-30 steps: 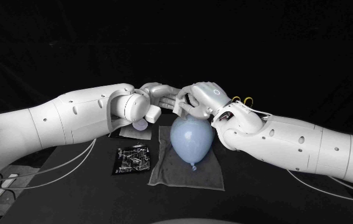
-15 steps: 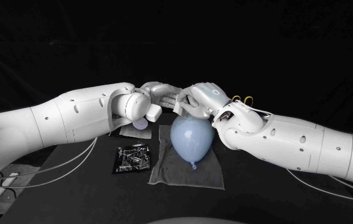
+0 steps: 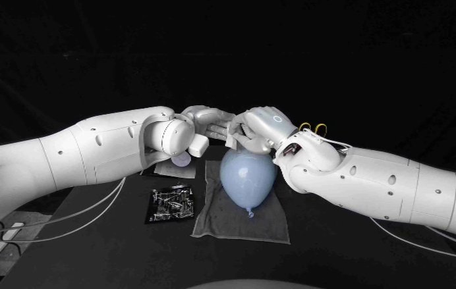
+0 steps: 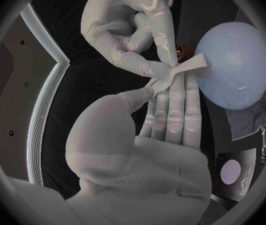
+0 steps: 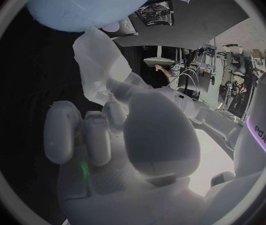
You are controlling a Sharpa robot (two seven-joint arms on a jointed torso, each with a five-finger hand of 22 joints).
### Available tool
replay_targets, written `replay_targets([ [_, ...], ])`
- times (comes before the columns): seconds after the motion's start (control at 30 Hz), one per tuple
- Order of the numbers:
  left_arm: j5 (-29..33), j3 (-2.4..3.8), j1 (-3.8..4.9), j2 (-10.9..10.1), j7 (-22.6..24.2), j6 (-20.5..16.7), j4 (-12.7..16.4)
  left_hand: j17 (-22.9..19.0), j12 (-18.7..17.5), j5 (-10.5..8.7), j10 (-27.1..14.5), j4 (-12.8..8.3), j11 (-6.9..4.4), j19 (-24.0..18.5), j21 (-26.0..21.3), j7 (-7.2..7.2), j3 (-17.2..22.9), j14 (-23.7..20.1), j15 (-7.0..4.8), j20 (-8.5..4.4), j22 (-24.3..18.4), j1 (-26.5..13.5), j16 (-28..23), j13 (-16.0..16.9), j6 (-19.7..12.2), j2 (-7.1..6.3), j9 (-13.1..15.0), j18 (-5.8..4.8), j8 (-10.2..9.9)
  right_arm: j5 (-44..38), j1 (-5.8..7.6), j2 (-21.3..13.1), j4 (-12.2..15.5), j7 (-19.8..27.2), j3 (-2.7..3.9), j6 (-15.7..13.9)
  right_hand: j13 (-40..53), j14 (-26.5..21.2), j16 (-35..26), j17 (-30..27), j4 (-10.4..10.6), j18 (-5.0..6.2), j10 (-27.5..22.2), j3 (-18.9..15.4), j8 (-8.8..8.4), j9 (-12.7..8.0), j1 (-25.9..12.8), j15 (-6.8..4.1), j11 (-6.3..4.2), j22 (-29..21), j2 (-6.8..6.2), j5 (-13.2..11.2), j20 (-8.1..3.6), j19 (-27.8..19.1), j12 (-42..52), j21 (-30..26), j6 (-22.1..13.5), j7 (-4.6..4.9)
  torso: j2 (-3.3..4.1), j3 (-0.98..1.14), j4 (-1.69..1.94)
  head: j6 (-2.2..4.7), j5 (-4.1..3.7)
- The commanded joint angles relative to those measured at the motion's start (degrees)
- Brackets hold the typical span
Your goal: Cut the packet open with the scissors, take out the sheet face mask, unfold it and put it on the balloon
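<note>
Nothing visibly shifts over the last second: the left robot hand (image 3: pixel 211 122) and right robot hand (image 3: pixel 258 130) both stay pinched on the still-folded sheet face mask (image 4: pixel 190 64) just above the balloon (image 3: pixel 247 180), so unfolding seems barely begun.

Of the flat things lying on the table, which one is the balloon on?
The grey cloth: the pale blue balloon lies on it. The shiny black packet lies beside the cloth, apart from the balloon.
</note>
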Motion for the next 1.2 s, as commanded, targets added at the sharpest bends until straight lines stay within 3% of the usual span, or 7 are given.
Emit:
replay_targets([
  [0.03, 0.8, 0.33, 0.33, 0.2, 1.8, 0.6, 0.0, -0.1, -0.4, 0.22, -0.4, -0.1, -0.03, 0.4, 0.4, 0.07, -0.3, 0.2, 0.0, -0.05, -0.1, 0.2, 0.4, 0.0, 0.2, 0.43, 10.0, 0.93, 0.3, -1.0, -0.31, -0.4, 1.1, 0.9, -0.21, 1.9, 0.4, 5.7, 0.5, 13.9, -0.3, -0.85, 1.3, 0.6, 0.75, 1.4, -0.9, -0.58, -0.61, 11.6, 0.07, -0.1, -0.49, 2.7, 0.6, 0.6, -0.2, -0.36, 0.04, -0.01, -0.01, -0.02, 0.02],
  [0.27, 0.8, 0.34, 0.33, 0.3, 1.9, 0.5, -0.4, -0.1, -0.4, 0.22, -0.4, -0.1, -0.05, 0.5, 0.4, 0.05, -0.4, 0.3, -0.02, -0.09, -0.1, 0.3, 0.4, 0.0, 0.2, 0.46, 10.1, 0.93, 0.4, -0.4, -0.35, -2.6, 5.1, 1.5, -0.32, 4.3, 0.7, 5.7, 0.6, 14.0, -0.5, -0.9, 1.5, 1.0, 1.26, 2.0, -1.4, -0.62, -0.66, 11.7, -0.06, -0.1, -0.54, 2.8, 0.7, 0.9, -0.4, -0.43, -0.01, -0.08, -0.11, -0.2, 0.13],
  [0.5, 0.8, 0.35, 0.33, 0.4, 2.0, 0.5, -0.7, -0.1, -0.4, 0.22, -0.4, -0.1, -0.05, 0.5, 0.4, 0.05, -0.4, 0.3, -0.02, -0.09, -0.1, 0.3, 0.4, 0.0, 0.2, 0.46, 10.1, 0.93, 0.4, 0.3, -0.34, -4.8, 8.2, 1.5, -0.57, 6.0, 0.6, 5.7, 0.6, 14.0, -0.6, -0.88, 1.5, 1.2, 1.56, 2.3, -1.8, -0.62, -0.68, 11.6, -0.07, -0.1, -0.55, 2.7, 0.5, 0.8, -0.6, -0.46, -0.07, 0.0, -0.07, -0.17, 0.16],
  [0.63, 0.8, 0.35, 0.33, 0.3, 1.9, 0.6, -0.8, -0.1, -0.3, 0.22, -0.3, -0.2, -0.07, 0.6, 0.4, 0.03, -0.4, 0.4, -0.04, -0.12, -0.1, 0.3, 0.5, 0.1, 0.1, 0.45, 10.1, 0.93, 0.5, 2.1, -0.32, -6.1, 9.0, 2.4, -0.62, -0.3, -0.7, 5.5, 0.0, 13.1, -0.4, -0.6, 0.5, 1.7, 1.48, 2.8, -2.4, -0.61, -0.5, 11.2, 0.17, -0.1, -0.6, 2.3, -1.1, -0.6, -2.2, -0.17, -0.05, -0.01, -0.13, -0.13, 0.33],
  [0.83, 0.8, 0.35, 0.33, 0.2, 1.9, 0.8, -0.7, -0.1, -0.3, 0.22, -0.3, -0.2, -0.07, 0.6, 0.4, 0.03, -0.4, 0.4, -0.04, -0.12, -0.1, 0.3, 0.5, 0.1, 0.1, 0.45, 10.1, 0.93, 0.5, 6.0, -0.13, -7.3, 9.1, 5.7, -0.52, -11.4, -2.4, 5.2, -0.7, 12.2, -0.3, -0.31, -1.6, 0.8, -1.55, 2.2, -3.8, 0.41, 0.94, 10.7, -0.83, -0.1, -0.07, 1.8, -3.6, -2.5, -7.0, 1.62, 0.01, 0.06, 0.0, 0.16, 0.49],
  [1.0, 0.8, 0.35, 0.33, 0.2, 1.8, 0.9, -0.7, -0.1, -0.3, 0.22, -0.3, -0.2, -0.09, 0.6, 0.4, 0.01, -0.5, 0.5, -0.06, -0.14, -0.1, 0.4, 0.5, 0.1, 0.1, 0.46, 10.2, 0.93, 0.5, 7.9, 0.13, -7.1, 8.1, 6.6, -0.29, -13.6, -2.5, 5.2, -0.8, 12.0, 0.0, -0.24, -2.2, 0.4, -3.51, 1.3, -4.4, 0.96, 1.58, 10.6, -1.7, -0.1, 0.37, 1.6, -4.0, -2.9, -8.4, 2.38, 0.01, -0.01, -0.03, 0.2, 0.42],
  [1.2, 0.8, 0.35, 0.33, 0.2, 1.8, 1.2, -0.5, -0.1, -0.3, 0.22, -0.3, -0.2, -0.09, 0.6, 0.4, 0.01, -0.5, 0.5, -0.06, -0.14, -0.1, 0.4, 0.5, 0.1, 0.1, 0.46, 10.2, 0.93, 0.5, 9.2, 0.36, -5.6, 5.7, 6.4, -0.12, -11.5, -2.8, 5.2, -0.8, 12.1, 0.2, -0.12, -2.9, 0.2, -4.73, 0.7, -4.7, 1.33, 1.99, 10.4, -2.11, -0.1, 0.7, 1.4, -4.5, -3.6, -8.8, 2.83, 0.03, 0.02, 0.09, 0.29, 0.31],
])
